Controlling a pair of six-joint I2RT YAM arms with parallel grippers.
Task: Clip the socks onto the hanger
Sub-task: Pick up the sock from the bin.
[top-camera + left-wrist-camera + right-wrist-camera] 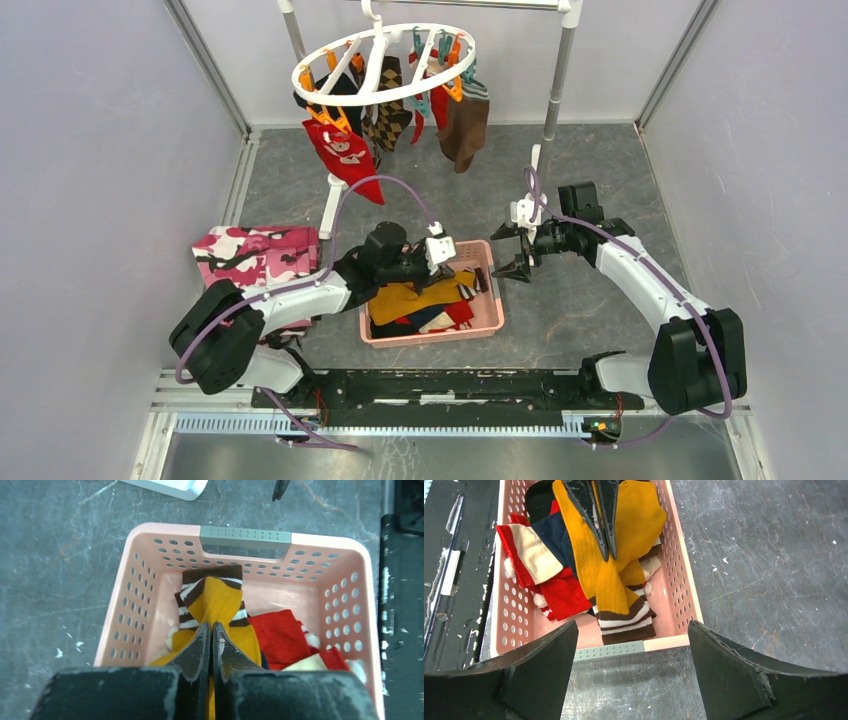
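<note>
A mustard yellow sock (pixel 215 600) with a brown and white striped cuff is pinched by the left gripper (pixel 210 627), whose jaws are clenched tight on a fold of its yellow middle. The sock lies in a pink basket (pixel 125 605) on the counter (pixel 600 180), its cuff pointed toward the right end with the grey handle. Beneath and beside it, red, navy and cream socks (pixel 280 635) are heaped, touching it.

Just beyond the basket's far right corner, the right gripper (pixel 512 250) is held above the counter with its jaws spread wide and nothing between them.

At the far side, the white round hanger (pixel 381 62) is hung from a metal rack (pixel 560 80). Several socks are already clipped to it, among them a red one (pixel 345 155), an argyle one and a brown one. A pink camouflage cloth (pixel 255 255) lies at the left, well apart from the basket.

It is judged that the sock is about to be lifted out. Only a thin fold appears to be caught, so the sock may be lost on the way up. A neighbouring sock may be dragged along where the fabrics cling. At the hanger, the ring may be set swinging by a push, and a clip may be missed.
</note>
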